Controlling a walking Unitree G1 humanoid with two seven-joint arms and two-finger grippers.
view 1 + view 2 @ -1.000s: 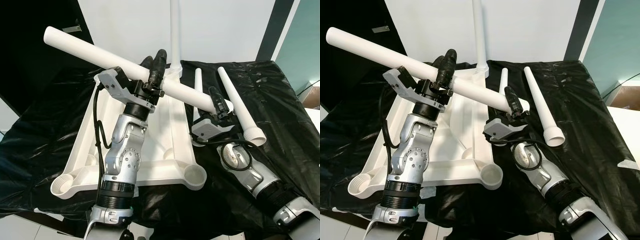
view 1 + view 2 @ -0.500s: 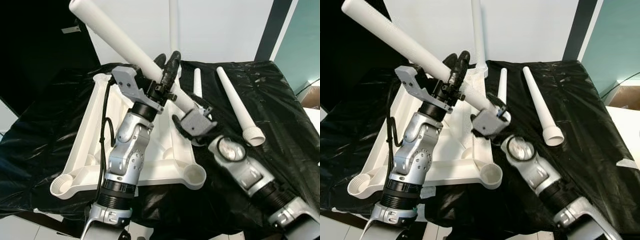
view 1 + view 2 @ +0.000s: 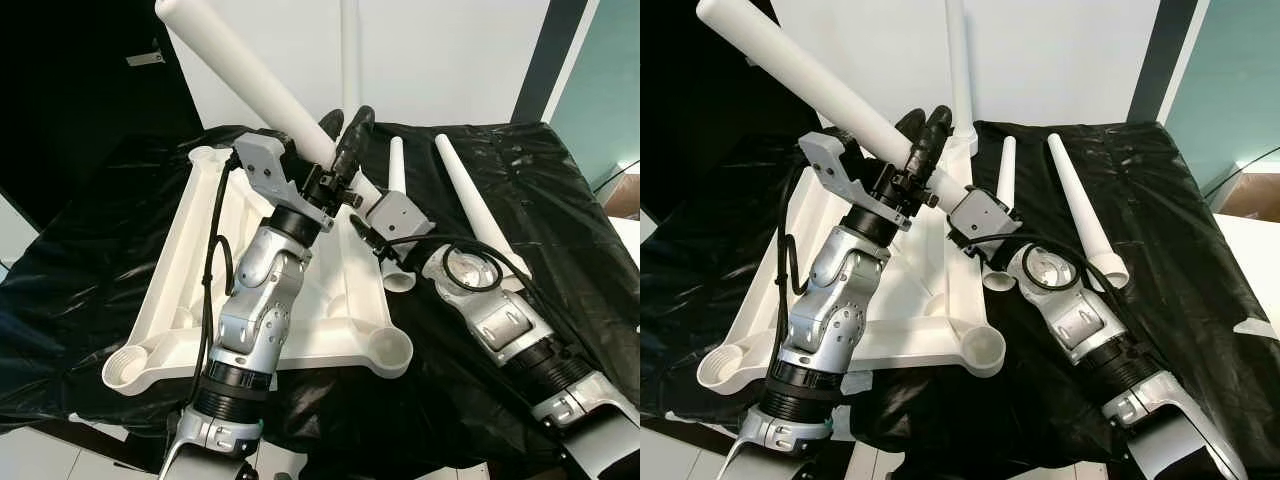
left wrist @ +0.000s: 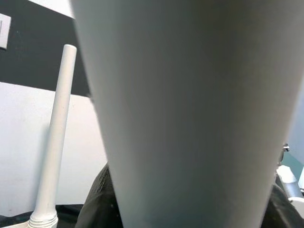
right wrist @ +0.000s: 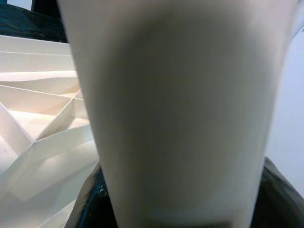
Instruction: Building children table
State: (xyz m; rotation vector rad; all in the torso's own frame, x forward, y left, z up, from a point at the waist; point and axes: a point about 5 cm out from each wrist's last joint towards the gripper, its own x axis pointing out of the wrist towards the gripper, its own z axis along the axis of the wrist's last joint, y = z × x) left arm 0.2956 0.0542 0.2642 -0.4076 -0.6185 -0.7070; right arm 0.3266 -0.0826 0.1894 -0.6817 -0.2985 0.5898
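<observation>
Assembly is at the leg-fitting step: the upturned white tabletop (image 3: 330, 290) lies on the black sheeting (image 3: 560, 200) with its corner sockets facing up, and one leg already stands upright in the far corner (image 4: 52, 142). Both arms carry a second, long white leg (image 3: 250, 80) between them, slanted with its narrow end high toward the robot's left and its wide open end (image 3: 398, 281) low, hanging just above the tabletop's right-hand rim. The left gripper (image 3: 345, 145) has its black fingers clamped around the leg near mid-length; the right gripper (image 3: 372, 222) grasps the same leg lower down, near the wide end, and each wrist view has the white tube pressed between that gripper's dark fingers. Two more loose legs (image 3: 478, 215) lie on the sheeting on the robot's right, apart from the tabletop. The near right socket (image 3: 390, 350) sits empty just below and in front of the leg's wide end, and looks the likeliest target, though the near left socket (image 3: 125, 372) is empty as well. The next move seems to call for swinging the leg closer to upright, lining its wide end squarely over the chosen socket, then pressing it down with both grips kept firm so it does not skid off the rim.
</observation>
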